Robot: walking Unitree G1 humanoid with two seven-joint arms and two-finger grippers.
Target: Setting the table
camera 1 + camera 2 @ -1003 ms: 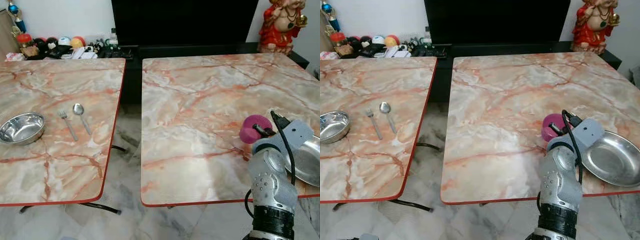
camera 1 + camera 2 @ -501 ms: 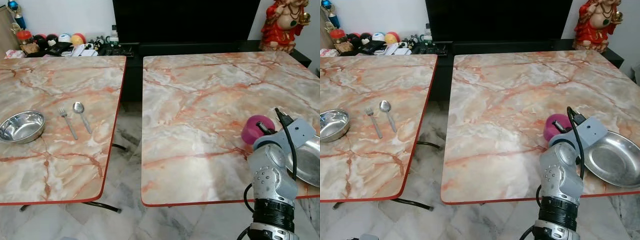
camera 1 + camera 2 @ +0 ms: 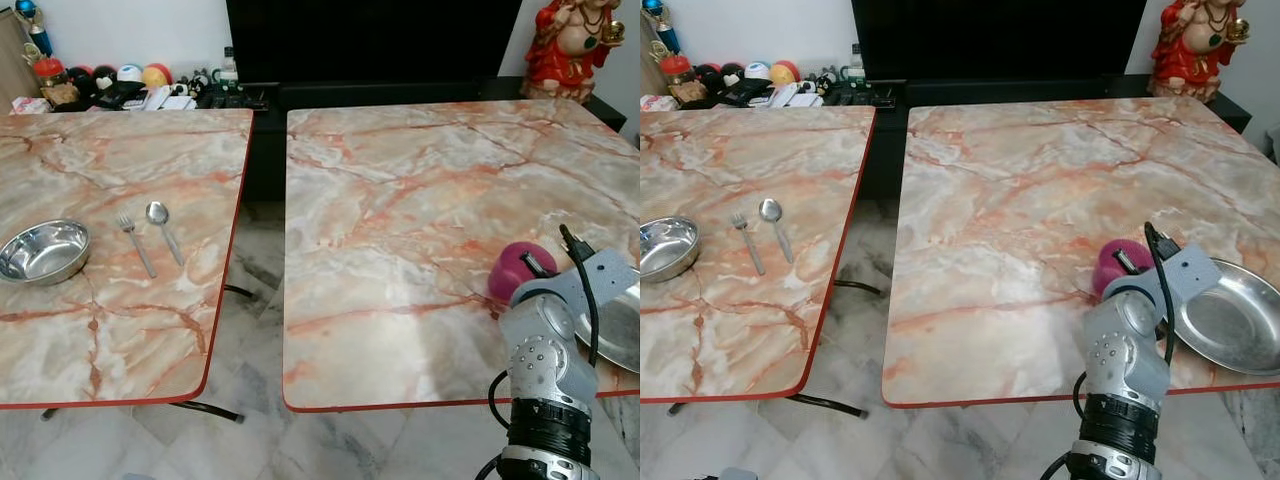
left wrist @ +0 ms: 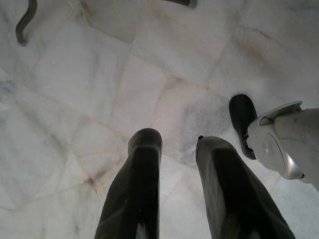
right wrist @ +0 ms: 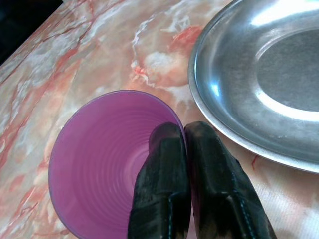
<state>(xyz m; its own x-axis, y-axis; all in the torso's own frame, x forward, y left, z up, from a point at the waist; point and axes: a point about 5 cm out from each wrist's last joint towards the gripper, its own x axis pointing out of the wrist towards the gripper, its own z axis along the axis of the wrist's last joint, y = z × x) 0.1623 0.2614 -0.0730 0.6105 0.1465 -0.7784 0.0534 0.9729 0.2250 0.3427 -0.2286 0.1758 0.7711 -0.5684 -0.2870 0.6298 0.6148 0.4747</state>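
While my right gripper [image 5: 185, 137] pinches the purple cup [image 5: 107, 159] by its rim, lower right of frame beside the steel plate [image 5: 259, 74]: lower level, release gently. Left gripper [image 4: 177, 144]: parted, idle above floor.

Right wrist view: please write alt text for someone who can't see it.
The right hand pinches the rim of a purple cup, one black finger inside and one outside, seen from above. The cup sits over a marble-patterned table, just beside a shiny steel plate.
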